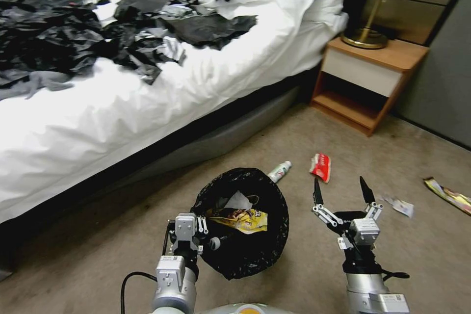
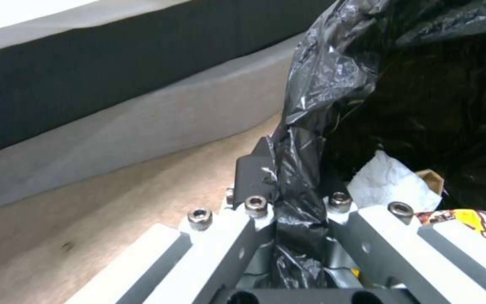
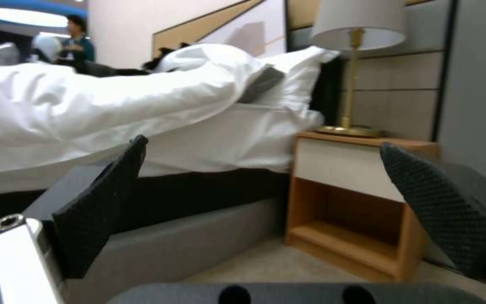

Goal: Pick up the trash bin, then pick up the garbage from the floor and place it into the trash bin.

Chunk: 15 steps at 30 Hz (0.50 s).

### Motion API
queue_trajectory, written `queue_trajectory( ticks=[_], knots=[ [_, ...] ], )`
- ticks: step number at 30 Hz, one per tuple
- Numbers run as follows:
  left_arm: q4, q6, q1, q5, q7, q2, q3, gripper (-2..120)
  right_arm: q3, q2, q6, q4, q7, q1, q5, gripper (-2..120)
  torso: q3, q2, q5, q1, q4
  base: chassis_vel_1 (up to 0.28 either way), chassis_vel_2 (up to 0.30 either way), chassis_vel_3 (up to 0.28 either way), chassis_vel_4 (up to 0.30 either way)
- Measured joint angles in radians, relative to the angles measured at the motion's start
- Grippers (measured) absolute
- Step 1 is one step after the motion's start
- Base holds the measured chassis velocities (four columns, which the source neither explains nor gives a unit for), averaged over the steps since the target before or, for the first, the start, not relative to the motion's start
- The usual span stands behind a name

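Note:
The trash bin (image 1: 245, 255), lined with a crinkly black bag, hangs low in front of me with its mouth facing up toward my head camera. My left gripper (image 1: 198, 229) is shut on its near-left rim; the left wrist view has the bag (image 2: 302, 139) pinched in that gripper (image 2: 293, 177). Inside lie a yellow wrapper (image 1: 241, 220), white tissue (image 2: 386, 181) and brown paper (image 2: 431, 179). On the floor beyond are a small bottle (image 1: 279, 171), a red wrapper (image 1: 320, 167), a white scrap (image 1: 400, 204) and a yellow wrapper (image 1: 449, 195). My right gripper (image 1: 341, 191) stands open high above the carpet, well away from the red wrapper.
A bed (image 1: 147, 108) with white bedding and a heap of black plastic sheets (image 1: 73, 39) fills the left. A wooden nightstand (image 1: 365, 83) with a brass lamp (image 1: 365, 34) stands at the back right. Beige carpet (image 1: 417, 255) lies open around my right arm.

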Motion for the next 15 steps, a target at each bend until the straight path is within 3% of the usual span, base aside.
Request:
queue_trajectory(
  ticks=[15],
  knots=[
    [-0.005, 0.001, 0.0, -0.001, 0.001, -0.003, -0.002, 1, 0.003, -0.001, 0.004, -0.005, -0.005, 0.008, -0.015, 100, 0.0, 0.0, 0.0, 0.0, -0.0001, -0.127, -0.126, -0.114, -0.123]
  ],
)
